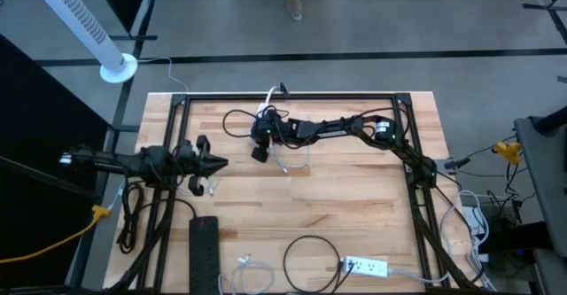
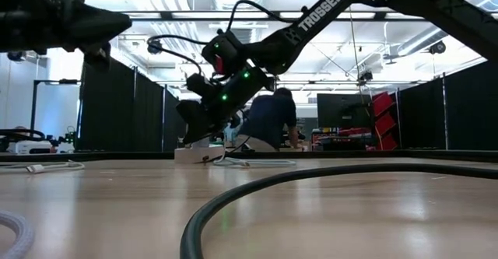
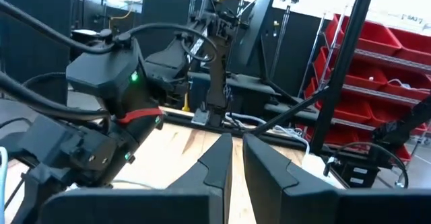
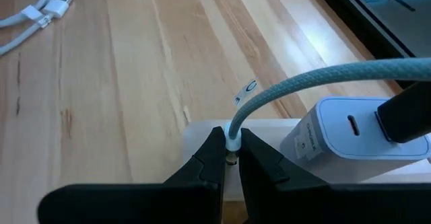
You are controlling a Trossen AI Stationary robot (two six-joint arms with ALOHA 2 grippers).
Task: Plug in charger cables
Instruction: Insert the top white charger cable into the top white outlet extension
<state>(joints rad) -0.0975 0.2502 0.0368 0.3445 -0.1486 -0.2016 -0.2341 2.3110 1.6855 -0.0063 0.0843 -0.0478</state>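
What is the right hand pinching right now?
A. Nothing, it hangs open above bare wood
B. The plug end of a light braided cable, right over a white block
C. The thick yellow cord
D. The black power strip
B: in the right wrist view the right hand is closed on the plug end of the braided cable, just above the white block, beside a white charger.

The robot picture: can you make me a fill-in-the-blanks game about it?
1. The right gripper pinches the plug end of a braided ____.
2. Beside that plug sits a ____ charger block.
3. The left gripper holds ____.
4. The tabletop is made of ____.

Missing words: cable; white; nothing; wood
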